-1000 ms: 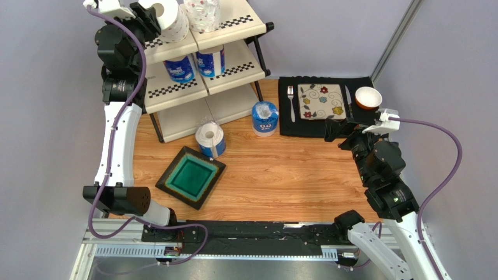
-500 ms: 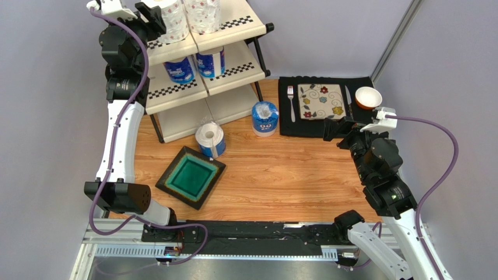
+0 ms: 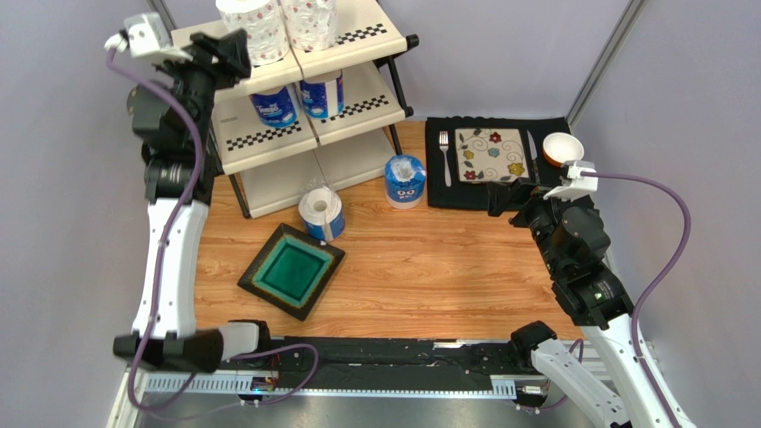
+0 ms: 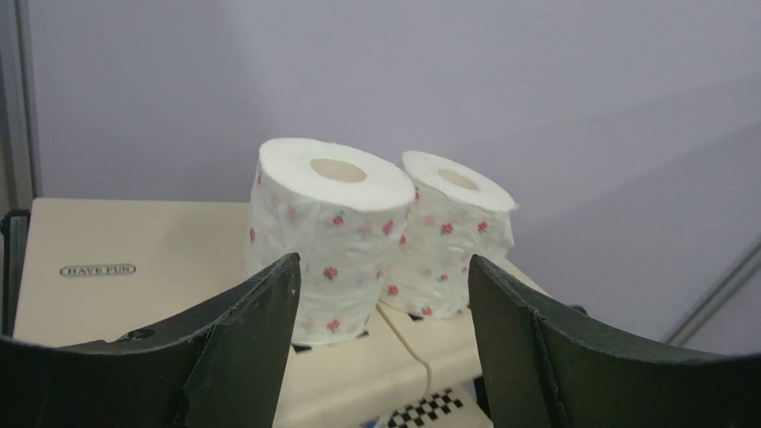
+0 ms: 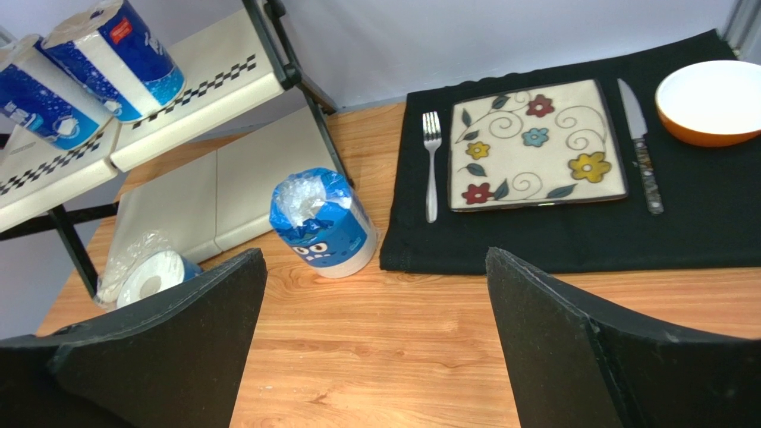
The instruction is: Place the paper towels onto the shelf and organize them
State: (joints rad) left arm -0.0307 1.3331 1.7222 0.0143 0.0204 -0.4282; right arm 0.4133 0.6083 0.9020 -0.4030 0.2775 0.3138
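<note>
The shelf [image 3: 357,36] stands at the far left. Two flower-patterned paper towels [image 3: 255,27] [image 3: 310,20] stand upright side by side on its top tier. Two blue-wrapped rolls [image 3: 274,105] [image 3: 321,94] stand on the middle tier. A blue-wrapped roll [image 3: 405,181] and a roll in loose wrap [image 3: 321,212] stand on the table. My left gripper [image 3: 234,55] is open and empty, just short of the nearer patterned roll [image 4: 326,236]. My right gripper [image 3: 500,198] is open and empty above the table, facing the blue-wrapped roll [image 5: 323,223].
A green square dish [image 3: 292,270] lies at the front left of the table. A black placemat [image 3: 438,192] at the back right holds a flowered plate [image 3: 491,154], a fork [image 3: 444,156], a knife [image 3: 532,152] and an orange bowl [image 3: 563,149].
My left gripper has let go of the patterned roll on the top tier and drawn back. The roll now stands upright. My right gripper has edged left.
</note>
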